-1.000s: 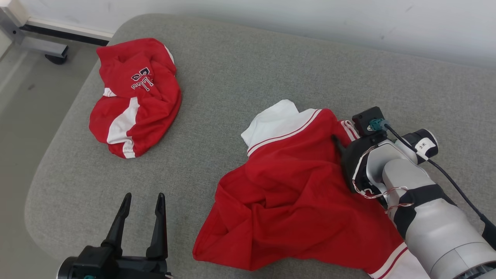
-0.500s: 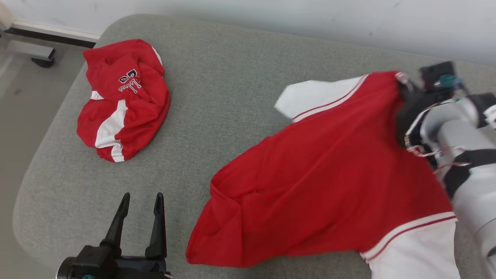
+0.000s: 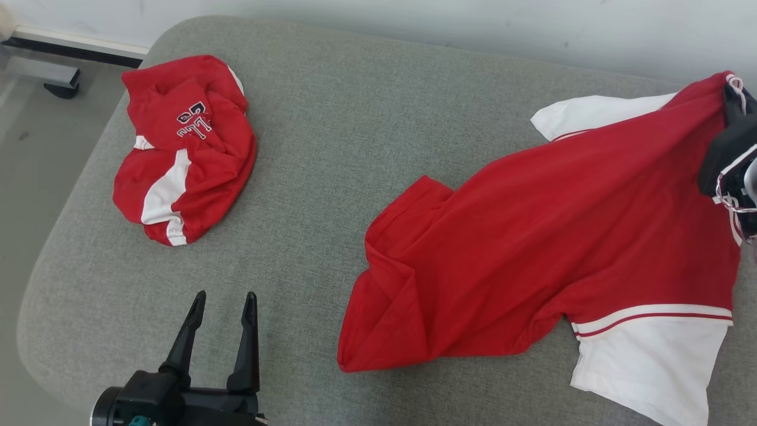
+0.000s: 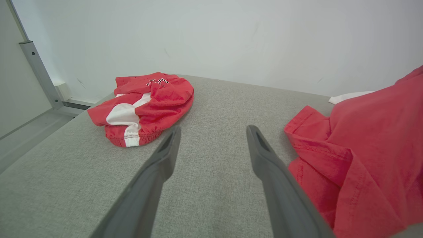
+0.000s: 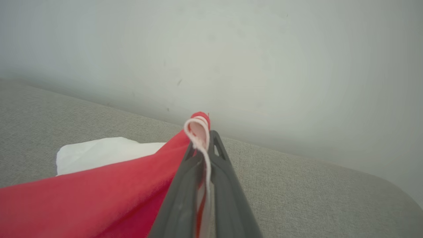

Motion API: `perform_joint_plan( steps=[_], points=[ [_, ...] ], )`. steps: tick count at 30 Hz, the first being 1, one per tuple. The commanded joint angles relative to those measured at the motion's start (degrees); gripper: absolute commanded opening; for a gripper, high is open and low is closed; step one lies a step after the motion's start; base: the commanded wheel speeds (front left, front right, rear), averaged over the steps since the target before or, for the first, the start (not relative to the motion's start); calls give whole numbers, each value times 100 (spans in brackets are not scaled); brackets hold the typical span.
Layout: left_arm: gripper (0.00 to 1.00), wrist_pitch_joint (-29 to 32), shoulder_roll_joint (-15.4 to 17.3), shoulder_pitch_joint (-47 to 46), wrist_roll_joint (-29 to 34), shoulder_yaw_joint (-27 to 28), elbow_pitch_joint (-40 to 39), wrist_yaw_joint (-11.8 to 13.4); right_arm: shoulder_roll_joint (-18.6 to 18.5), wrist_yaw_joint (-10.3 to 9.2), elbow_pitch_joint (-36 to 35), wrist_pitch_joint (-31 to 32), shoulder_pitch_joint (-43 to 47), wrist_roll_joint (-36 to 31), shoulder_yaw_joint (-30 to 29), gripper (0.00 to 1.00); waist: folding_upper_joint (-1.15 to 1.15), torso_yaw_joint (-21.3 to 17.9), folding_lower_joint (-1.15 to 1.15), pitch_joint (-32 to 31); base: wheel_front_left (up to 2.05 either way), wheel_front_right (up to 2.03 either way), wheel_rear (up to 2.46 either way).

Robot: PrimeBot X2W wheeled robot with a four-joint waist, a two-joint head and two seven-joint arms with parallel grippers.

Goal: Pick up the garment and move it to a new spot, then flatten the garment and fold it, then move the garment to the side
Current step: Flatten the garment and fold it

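The garment (image 3: 532, 236) is a red shirt with white sleeves, stretched across the right half of the grey cushion (image 3: 355, 118). My right gripper (image 3: 732, 94) is shut on its striped edge at the far right and holds that corner up off the cushion. In the right wrist view the fingers (image 5: 185, 185) pinch the red-and-white edge of the garment (image 5: 99, 195), and a loop of cloth sticks out past the gripper (image 5: 202, 143). My left gripper (image 3: 222, 305) stands open at the lower left, with nothing between its fingers. Seen from the left wrist, the gripper (image 4: 213, 132) is just left of the garment's bunched hem (image 4: 330, 148).
A second red and white garment (image 3: 183, 148) lies crumpled at the cushion's back left, also seen as a heap (image 4: 145, 102) from the left wrist. A pale wall runs behind the cushion. A metal frame foot (image 3: 56, 83) stands on the floor to the left.
My right gripper shut on the garment's edge, then rose and pulled back and to the right, dragging the shirt out long. The left gripper stayed put. The camera shifted slightly.
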Motion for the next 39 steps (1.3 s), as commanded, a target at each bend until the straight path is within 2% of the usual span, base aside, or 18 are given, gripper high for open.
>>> perform_joint_plan(
  steps=[1,2,10,13,14,17,26,36,39],
  points=[
    [100,-19,40,-73,-17,2,23,4,34,-13,14,-112,65,-78,-53,88,-1,-10,0,-12,0,0,0],
    [100,-19,64,-63,-11,6,34,4,75,-13,32,-222,119,-125,-138,100,-1,-38,0,-51,0,0,0],
    [100,-19,170,128,47,130,38,4,322,-13,-187,-670,242,-486,-557,100,-1,-305,0,-401,0,0,0],
    [100,-19,203,207,67,211,16,4,434,-13,-791,-672,495,-632,-780,100,-1,-450,0,-533,0,0,0],
    [100,-19,203,207,67,211,16,4,434,-13,-791,-672,495,-632,-780,100,-1,-450,0,-533,0,0,0],
    [100,-19,228,305,88,306,-14,4,584,-13,-1514,-674,981,-779,-1069,100,-1,-610,0,-655,0,0,0],
    [100,-19,263,576,140,520,-83,4,1136,-13,-3460,-668,2781,-937,-1728,100,-1,-1047,0,-949,0,0,0],
    [100,-19,262,674,190,594,-156,4,1809,-13,-5260,-667,4781,-980,-2365,100,-1,-1277,0,-989,0,0,0],
    [100,-19,268,717,201,634,-169,4,2062,-13,-5689,-668,5262,-1054,-2399,100,-1,-1348,0,-1002,0,0,0]
  ],
)
